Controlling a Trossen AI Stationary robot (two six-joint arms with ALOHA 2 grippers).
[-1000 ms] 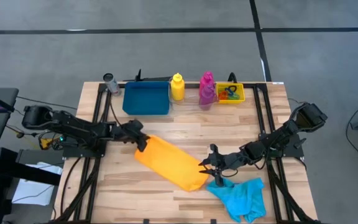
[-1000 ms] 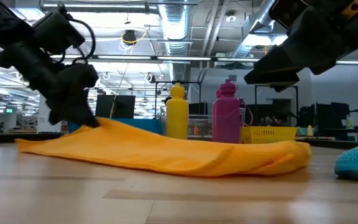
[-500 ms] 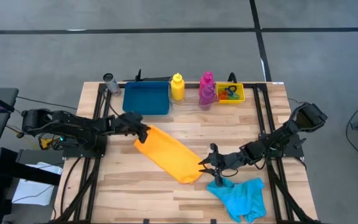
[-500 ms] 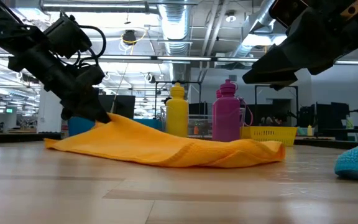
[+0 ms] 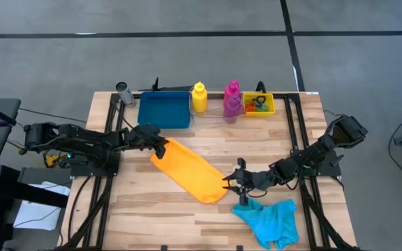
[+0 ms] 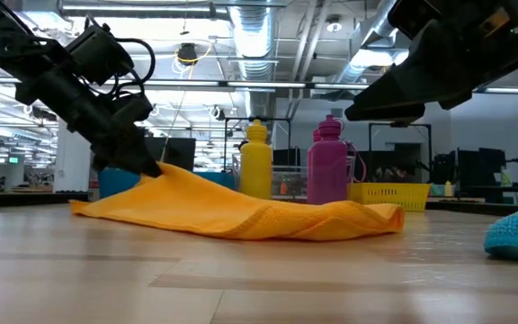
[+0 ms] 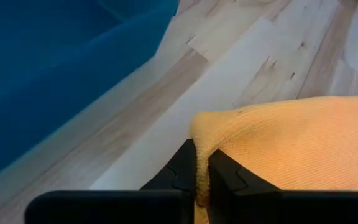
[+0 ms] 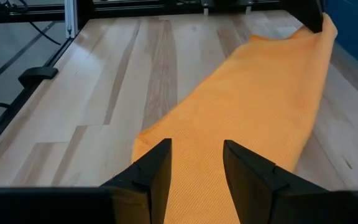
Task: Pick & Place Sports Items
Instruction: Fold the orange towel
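High view, left to right: one left gripper (image 5: 160, 146) pinching a corner of the single orange cloth (image 5: 190, 171), which lies long and rumpled across mid-table; one blue tray (image 5: 163, 111); three bottles, one yellow (image 5: 199, 97) and two magenta (image 5: 232, 99); one yellow bin (image 5: 258, 104); one right gripper (image 5: 229, 187), fingers spread over the cloth's other end; one crumpled cyan cloth (image 5: 269, 220) near the front edge.

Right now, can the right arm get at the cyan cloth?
Probably yes. The right end effector hovers open just beside the cyan cloth, with bare table between them. The orange cloth, pinched by the left end effector, lies on its other side.
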